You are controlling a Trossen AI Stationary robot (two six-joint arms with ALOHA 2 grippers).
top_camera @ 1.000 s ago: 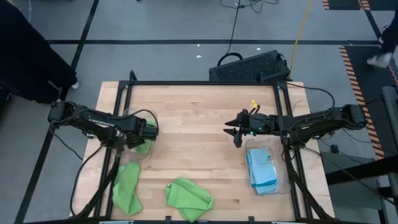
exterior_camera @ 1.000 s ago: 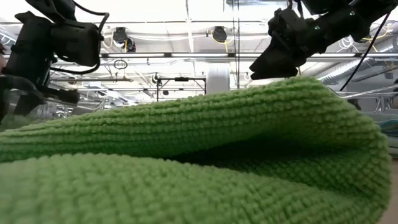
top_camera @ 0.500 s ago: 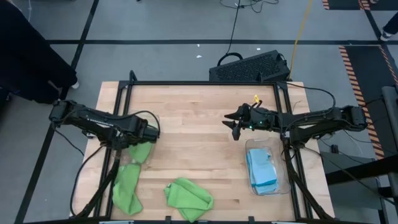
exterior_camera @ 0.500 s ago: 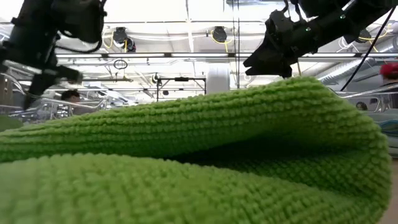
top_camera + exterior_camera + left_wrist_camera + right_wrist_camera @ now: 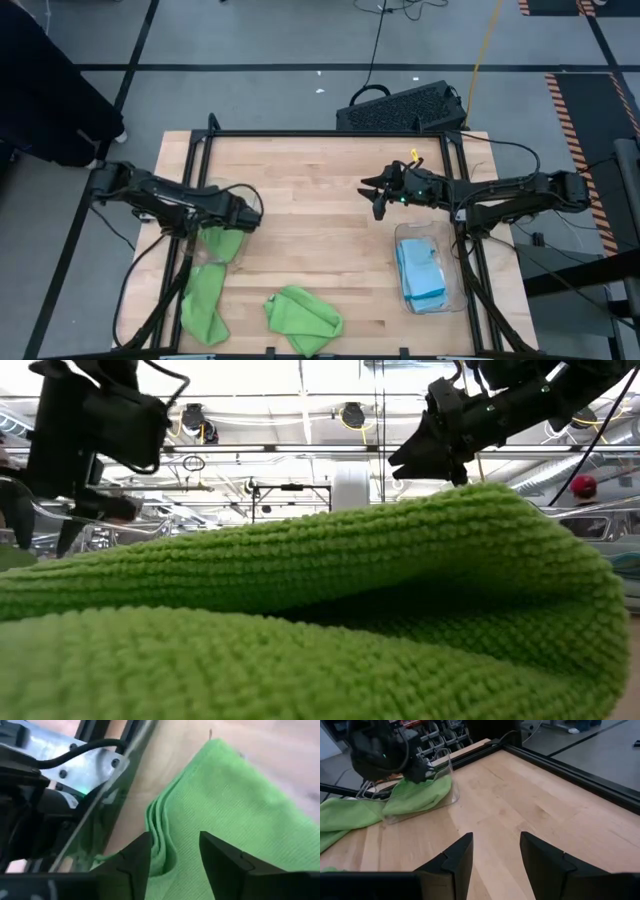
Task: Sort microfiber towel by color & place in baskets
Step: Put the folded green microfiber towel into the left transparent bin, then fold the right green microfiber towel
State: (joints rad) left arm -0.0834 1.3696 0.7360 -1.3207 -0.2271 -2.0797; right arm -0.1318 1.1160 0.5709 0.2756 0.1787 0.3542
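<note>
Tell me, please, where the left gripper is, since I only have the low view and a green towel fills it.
Observer: The left gripper is over the left basket, fingers apart, above a green towel lying partly in it.
Operator: Are other green ones still out?
Observer: Yes, a front-left towel and a front-centre towel lie on the table.
Operator: And the blue?
Observer: The blue towels sit in the right basket; the right gripper hovers open, empty.

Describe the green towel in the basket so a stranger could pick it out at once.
On the wooden table, look to the left side for the clear basket. The lime green towel lies in it, under the left tool; the other two green towels lie loose on bare wood.
</note>
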